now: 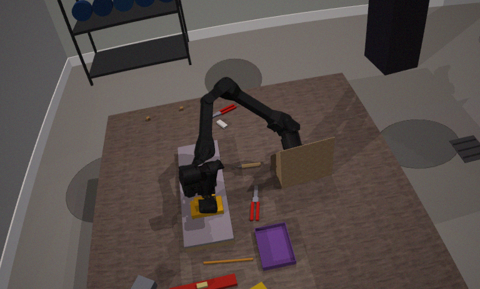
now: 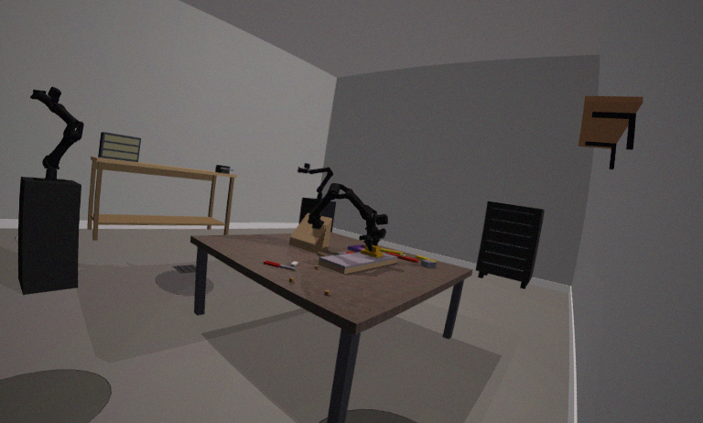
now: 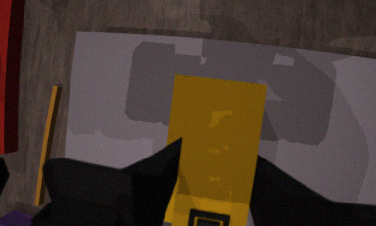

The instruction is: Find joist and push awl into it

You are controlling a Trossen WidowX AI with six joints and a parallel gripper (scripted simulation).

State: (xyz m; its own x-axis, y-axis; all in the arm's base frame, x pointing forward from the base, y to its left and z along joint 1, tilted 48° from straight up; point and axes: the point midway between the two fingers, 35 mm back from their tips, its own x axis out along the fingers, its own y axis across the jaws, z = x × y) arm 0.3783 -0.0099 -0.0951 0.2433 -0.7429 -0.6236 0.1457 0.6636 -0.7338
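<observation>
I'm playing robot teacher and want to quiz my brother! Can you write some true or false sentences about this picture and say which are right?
1. The end effector grips the yellow stud finder. True.
2. The stud finder is over the grey floor panel. True.
3. The stud finder lies in the purple tray. False: nothing shows in the tray.
4. The awl is stuck in the panel. False: it lies on the table beside the panel.
5. Red-handled pliers lie between the panel and the tray. True.
</observation>
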